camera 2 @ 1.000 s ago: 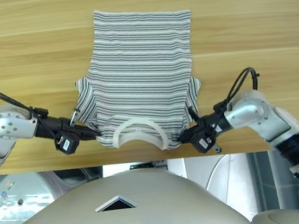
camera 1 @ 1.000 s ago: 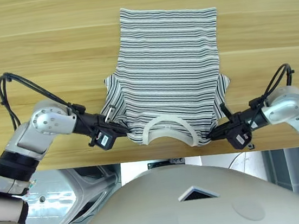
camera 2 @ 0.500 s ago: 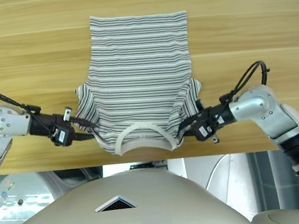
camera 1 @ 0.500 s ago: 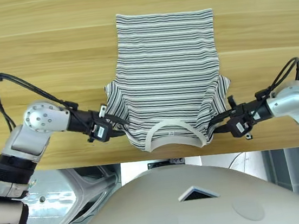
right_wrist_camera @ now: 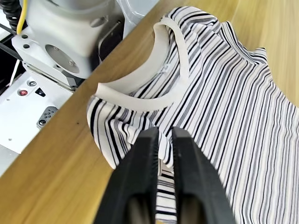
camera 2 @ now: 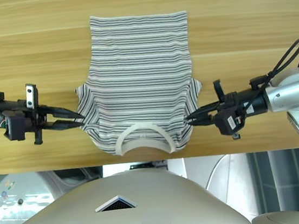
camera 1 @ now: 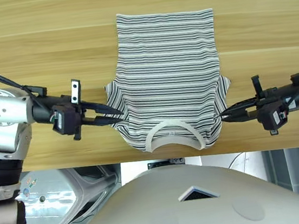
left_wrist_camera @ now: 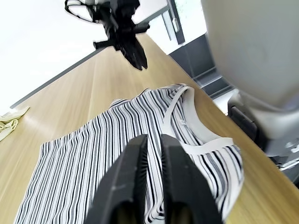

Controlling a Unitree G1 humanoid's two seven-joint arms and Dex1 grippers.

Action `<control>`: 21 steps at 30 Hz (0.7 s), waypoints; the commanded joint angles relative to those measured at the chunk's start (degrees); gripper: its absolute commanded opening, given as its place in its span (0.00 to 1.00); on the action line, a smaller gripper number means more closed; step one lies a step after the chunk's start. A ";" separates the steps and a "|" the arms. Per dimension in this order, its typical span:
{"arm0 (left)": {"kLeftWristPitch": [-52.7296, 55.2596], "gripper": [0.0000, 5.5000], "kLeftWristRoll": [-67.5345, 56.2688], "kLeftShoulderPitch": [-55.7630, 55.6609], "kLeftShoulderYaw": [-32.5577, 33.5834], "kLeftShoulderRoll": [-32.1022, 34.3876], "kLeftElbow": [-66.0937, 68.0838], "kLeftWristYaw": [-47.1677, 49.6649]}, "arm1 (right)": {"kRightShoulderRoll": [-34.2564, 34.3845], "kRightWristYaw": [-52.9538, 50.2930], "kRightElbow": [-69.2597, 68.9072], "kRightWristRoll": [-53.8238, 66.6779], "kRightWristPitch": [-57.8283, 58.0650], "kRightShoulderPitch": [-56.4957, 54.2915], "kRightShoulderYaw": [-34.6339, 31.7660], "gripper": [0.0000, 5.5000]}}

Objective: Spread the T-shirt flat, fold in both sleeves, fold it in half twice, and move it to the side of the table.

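A black-and-white striped short-sleeved T-shirt (camera 1: 169, 71) lay face up on the light wooden tabletop (camera 1: 33, 50). Its body was spread fairly flat, with the hem at the far side. Its cream ribbed collar (camera 1: 173, 132) sat right at the near edge of the tabletop. Both short sleeves stuck out a little to the sides, slightly rumpled, and the cloth around the shoulders was loosely puckered.

The left claw (camera 1: 116, 114) was held well above the tabletop, pointing inward, with its tips over the edge of the shirt's left sleeve (camera 1: 111, 92). The wrist view showed its black fingers (left_wrist_camera: 135, 158) only a narrow slit apart and nothing between them. The right claw (camera 1: 222, 116) mirrored it on the other side, its tips at the shirt's edge just below the right sleeve (camera 1: 223, 84). Its fingers (right_wrist_camera: 147, 154) were likewise a narrow gap apart and gripped no cloth.
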 commanded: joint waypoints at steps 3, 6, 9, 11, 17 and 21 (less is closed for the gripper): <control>-9.17 0.00 18.92 -2.87 -4.05 -4.25 9.51 4.61 | 3.18 -0.73 5.36 -5.51 -0.08 -4.50 0.80 0.00; -13.93 0.00 26.81 -2.77 -6.07 -4.87 13.98 7.55 | 4.57 -1.10 7.19 -8.55 -0.49 -5.16 1.93 0.00; -16.37 0.00 29.97 -2.63 -7.44 -4.99 16.24 9.50 | 5.52 -1.31 8.52 -10.35 -0.69 -5.74 2.62 0.00; -17.36 0.00 31.16 -2.71 -8.06 -4.73 17.14 10.50 | 5.98 -1.53 9.07 -11.73 -0.76 -5.86 3.23 0.00; -19.64 0.00 35.65 -4.22 -9.29 -4.33 20.46 14.08 | 7.92 -2.38 10.71 -16.28 -1.30 -5.23 6.52 0.00; -20.71 0.00 37.94 -5.18 -9.74 -4.15 22.02 16.28 | 9.92 -3.79 14.71 -20.89 -1.80 -5.36 9.36 0.00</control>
